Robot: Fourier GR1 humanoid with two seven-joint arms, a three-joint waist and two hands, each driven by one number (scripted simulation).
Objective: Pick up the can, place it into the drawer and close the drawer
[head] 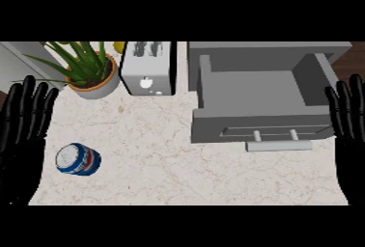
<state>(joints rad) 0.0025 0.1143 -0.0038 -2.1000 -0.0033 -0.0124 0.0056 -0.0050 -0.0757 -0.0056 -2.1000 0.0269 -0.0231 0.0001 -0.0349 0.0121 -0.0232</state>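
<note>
A blue can point(77, 159) with a silver top and a red and white band lies on its side on the pale marble counter point(164, 159) at the lower left. A grey drawer point(260, 99) is pulled open at the upper right, its inside bare, with a light grey handle point(279, 145) on its front. My left hand point(22, 130) rests open at the left edge, fingers up, just left of the can and not touching it. At the right edge my right hand point(351, 125) rests open beside the drawer's front corner.
A potted green plant point(91, 72) stands at the back left. A silver toaster point(148, 67) sits next to it, just left of the drawer. Bare counter lies between the can and the drawer front.
</note>
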